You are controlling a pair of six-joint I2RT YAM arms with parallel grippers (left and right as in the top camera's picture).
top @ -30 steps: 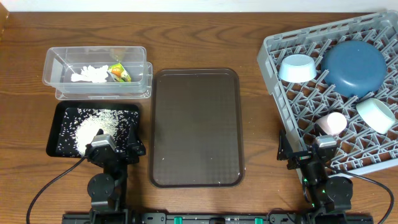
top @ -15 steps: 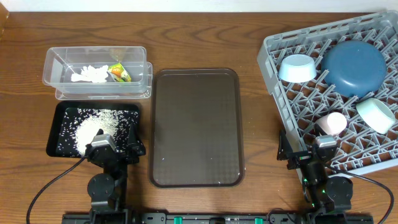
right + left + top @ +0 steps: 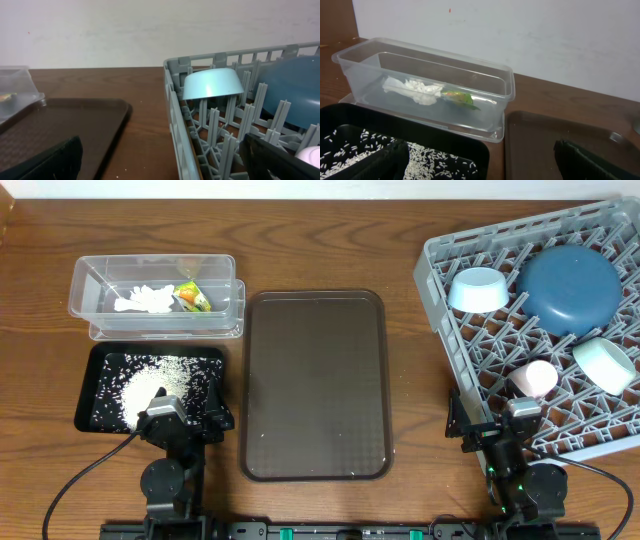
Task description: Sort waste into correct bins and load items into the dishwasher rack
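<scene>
Left fingers [image 3: 600, 160] and right fingers [image 3: 45, 160] are spread wide and empty. Loose white rice grains [image 3: 425, 157] are binned in the shallow black rectangular tray [image 3: 445, 137] just ahead of the left fingers. The grey lattice plastic rack [image 3: 176, 107] beside the right fingers is loaded. The task is judged complete, and no further grasp is called for.

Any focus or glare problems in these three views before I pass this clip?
Overhead: evenly lit and sharp, no harsh glare on the brown tray. Left wrist: clear tub in focus, left hand's fingers dark and soft along the bottom edge. Right wrist: light-blue dish crisp, right hand's fingers blurred silhouettes in the corners.
</scene>
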